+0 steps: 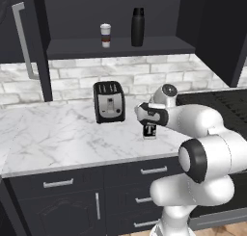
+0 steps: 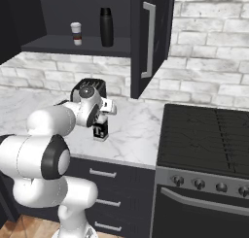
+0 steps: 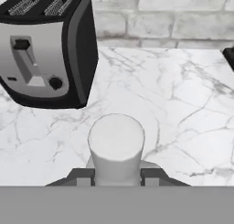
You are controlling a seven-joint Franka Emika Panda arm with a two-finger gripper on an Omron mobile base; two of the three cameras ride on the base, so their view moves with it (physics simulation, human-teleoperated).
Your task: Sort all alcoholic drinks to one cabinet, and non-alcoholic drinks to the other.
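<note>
The coffee cup point(image 1: 105, 35) and the black flask point(image 1: 137, 27) already stand side by side on the shelf of the open cabinet point(image 1: 120, 47) above the toaster point(image 1: 109, 101), so the soft drinks look sorted. The step in hand is the squat dark bottle point(image 1: 149, 130), standing on the marble counter point(image 1: 58, 138) just right of the toaster. The gripper point(image 3: 117, 175) has its fingers point(image 3: 83, 176) closed narrow on the bottle's neck, the pale cap rising between them in the hand view. Next, I'd judge, comes a straight lift clear of the toaster, then a carry to the other cabinet, away from the cup and flask.
</note>
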